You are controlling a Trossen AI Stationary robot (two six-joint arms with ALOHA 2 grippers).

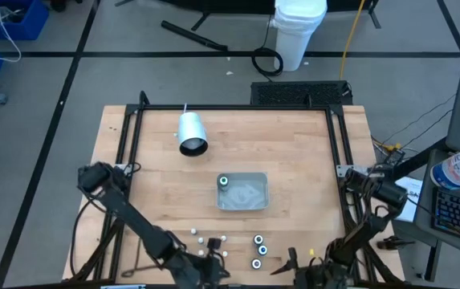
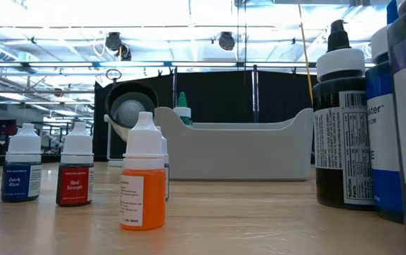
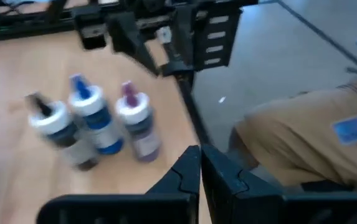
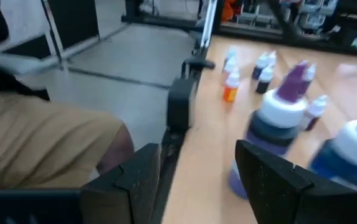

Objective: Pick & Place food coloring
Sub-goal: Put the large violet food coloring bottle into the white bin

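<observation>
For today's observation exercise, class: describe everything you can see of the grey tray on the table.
The grey tray is a shallow rectangular bin with rounded corners, pale and plastic-looking. It sits flat and upright on the wooden table, near the middle. From table height its end walls rise slightly higher than the long side. One small bottle with a greenish cap stands inside at one corner. Nothing else touches the tray.

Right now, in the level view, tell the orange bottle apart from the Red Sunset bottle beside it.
The orange bottle stands nearer the camera and looks larger, with a bright orange body. The Red Sunset bottle stands farther back, looks smaller, and has a dark red label. Both stand upright on the table with white dropper caps.
</observation>
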